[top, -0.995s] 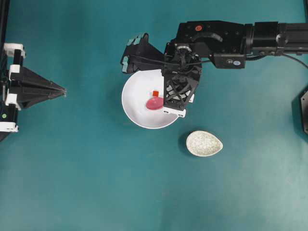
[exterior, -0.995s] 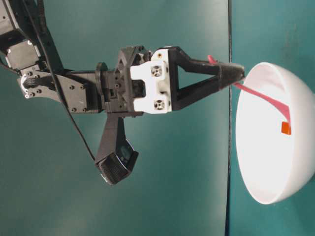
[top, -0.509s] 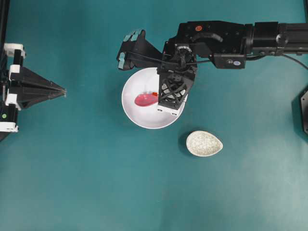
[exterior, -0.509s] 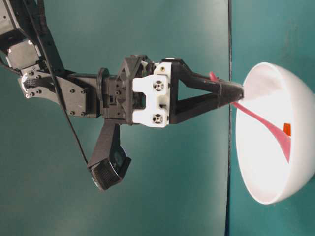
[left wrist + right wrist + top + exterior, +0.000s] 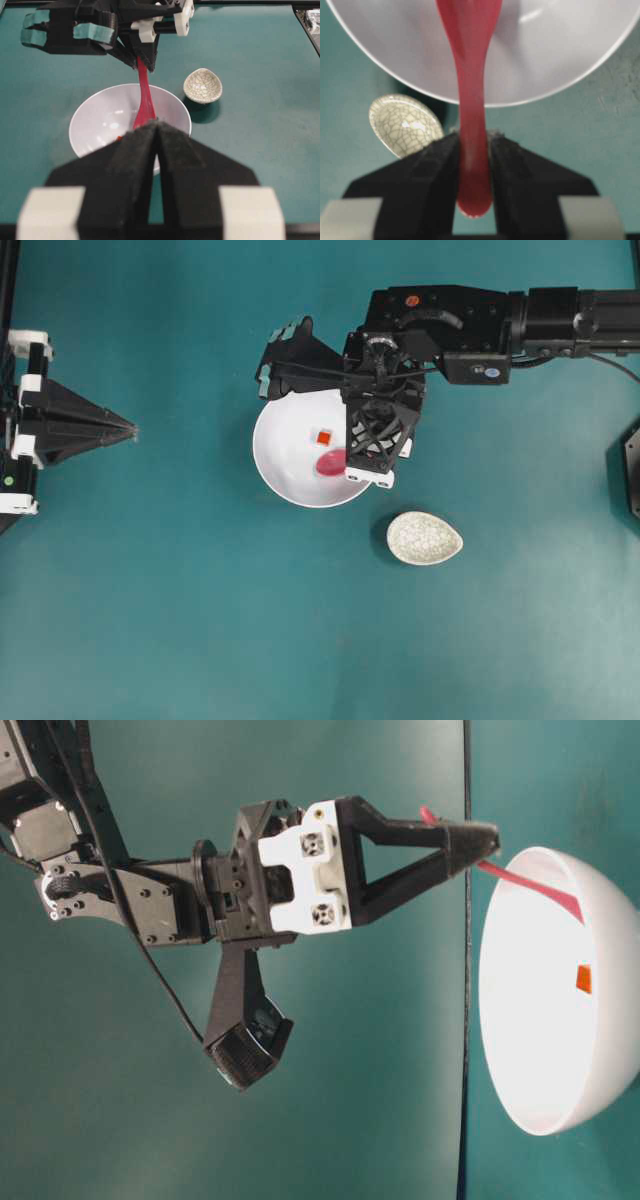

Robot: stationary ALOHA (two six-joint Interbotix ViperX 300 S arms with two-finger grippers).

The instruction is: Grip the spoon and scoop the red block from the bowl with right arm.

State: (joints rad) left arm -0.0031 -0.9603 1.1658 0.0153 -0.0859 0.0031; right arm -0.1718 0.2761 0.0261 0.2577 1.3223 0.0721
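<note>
The white bowl [image 5: 280,455] holds the red block [image 5: 323,437], a tiny cube lying loose on its floor. My right gripper [image 5: 365,455] hangs over the bowl's right side, shut on the handle of the pink-red spoon [image 5: 332,462]. The scoop rests inside the bowl just below and right of the block, apart from it. The right wrist view shows the spoon's handle [image 5: 472,125] clamped between both black fingers [image 5: 435,165], above the bowl [image 5: 545,60]. From table level the spoon [image 5: 530,885] slants into the bowl [image 5: 500,970] and the block [image 5: 583,979] sits lower. My left gripper [image 5: 133,430] stays shut at the far left.
A small oval crackle-patterned dish [image 5: 425,538] stands just right of and below the bowl; the left wrist view has the dish [image 5: 202,86] behind the bowl [image 5: 100,115]. The right arm's black links [image 5: 470,320] stretch in from the upper right edge.
The spoon's scoop swung to the bowl's left side, then came back to the right and lower. The block stays on the bowl's floor, outside the scoop. The left arm is still.
</note>
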